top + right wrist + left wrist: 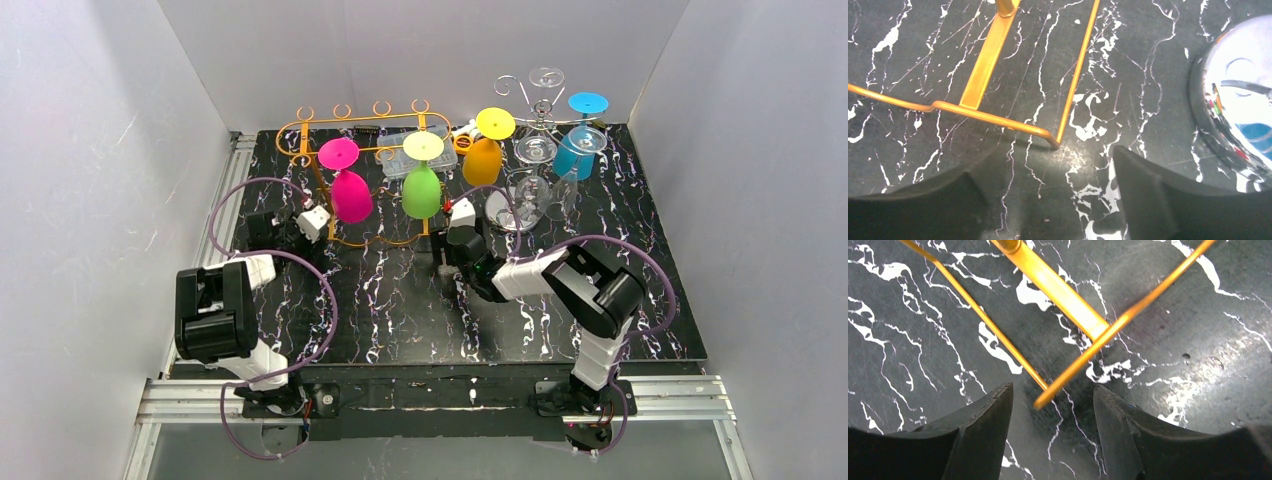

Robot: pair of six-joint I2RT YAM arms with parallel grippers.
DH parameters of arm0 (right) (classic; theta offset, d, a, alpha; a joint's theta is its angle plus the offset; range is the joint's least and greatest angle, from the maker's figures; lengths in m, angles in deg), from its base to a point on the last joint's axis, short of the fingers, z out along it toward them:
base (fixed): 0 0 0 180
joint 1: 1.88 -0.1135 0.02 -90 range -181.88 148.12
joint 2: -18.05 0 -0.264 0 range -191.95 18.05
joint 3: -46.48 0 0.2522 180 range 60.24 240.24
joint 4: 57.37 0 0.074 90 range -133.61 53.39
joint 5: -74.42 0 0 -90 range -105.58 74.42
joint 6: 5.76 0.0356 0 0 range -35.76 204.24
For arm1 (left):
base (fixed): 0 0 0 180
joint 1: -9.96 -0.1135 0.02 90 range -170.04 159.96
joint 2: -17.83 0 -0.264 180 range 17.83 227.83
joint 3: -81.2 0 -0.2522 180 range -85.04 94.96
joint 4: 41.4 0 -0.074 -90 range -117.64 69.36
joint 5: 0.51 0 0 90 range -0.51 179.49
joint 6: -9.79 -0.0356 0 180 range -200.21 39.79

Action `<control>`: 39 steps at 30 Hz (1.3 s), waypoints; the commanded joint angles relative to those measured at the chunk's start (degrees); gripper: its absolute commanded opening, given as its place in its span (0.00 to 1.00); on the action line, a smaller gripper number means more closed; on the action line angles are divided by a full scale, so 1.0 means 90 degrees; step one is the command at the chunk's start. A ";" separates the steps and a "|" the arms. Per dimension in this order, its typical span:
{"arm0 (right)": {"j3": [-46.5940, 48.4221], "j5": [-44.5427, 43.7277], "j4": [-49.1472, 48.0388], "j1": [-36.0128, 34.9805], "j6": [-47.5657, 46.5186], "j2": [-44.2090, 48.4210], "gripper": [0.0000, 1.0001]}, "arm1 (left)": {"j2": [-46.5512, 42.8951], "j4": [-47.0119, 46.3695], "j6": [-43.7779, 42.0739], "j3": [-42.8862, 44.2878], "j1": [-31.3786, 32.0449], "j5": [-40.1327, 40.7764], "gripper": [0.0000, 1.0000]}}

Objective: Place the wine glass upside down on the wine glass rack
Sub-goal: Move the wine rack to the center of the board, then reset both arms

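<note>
I start with the black marbled surface (400, 310), which carries everything. Two racks stand along its far half. The gold wire rack (1058, 295) is the bigger one. It sits left of centre, and both arms reach toward its base. To its right is the chrome rack (541, 115), whose mirrored foot (1238, 100) shows at the edge of my right wrist view.

Every glass I can see hangs bowl down, with its foot caught on a rail so the stem carries the weight. The pink glass (350, 195) and green glass (422, 192) are on the gold rack. The orange glass, the blue glass (575, 155) and the clear glasses (530, 195) are on the chrome one. So the task's wine glass looks to be already hung, probably among the two on the gold rack, though I cannot tell which one it is.

The left end effector (1052, 386) is low at the rack's near-left corner. Its jaws are apart, and the tip of a base wire lies between them with a gap on each side, so it grips nothing. The right end effector (1043, 162) is low at the near-right corner. It is also spread and empty, with the bent wire corner just ahead of its fingers.

I judge both arms are down there to steady or square the light frame, which would slide easily. From here I would back each one out straight, so that no finger hooks a wire.
</note>
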 commanded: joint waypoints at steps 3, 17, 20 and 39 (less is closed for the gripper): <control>-0.0151 -0.0139 0.0223 -0.0075 0.0062 0.0716 0.98 | -0.0660 0.0684 0.0011 -0.0288 -0.0120 0.0039 0.64; -0.1692 -0.0124 0.1269 -0.0239 0.1021 0.2970 0.98 | -0.1496 0.1986 0.1201 0.0086 -0.1663 -0.1162 0.98; -0.2099 -0.0486 0.1702 -0.0229 0.0967 0.3881 0.98 | -0.1568 0.1952 0.1767 0.0128 -0.2051 -0.1335 0.98; -0.2029 -0.0557 0.3844 0.3351 0.0869 0.6519 0.98 | -0.1872 0.1248 0.3674 0.0116 -0.2334 -0.1304 0.98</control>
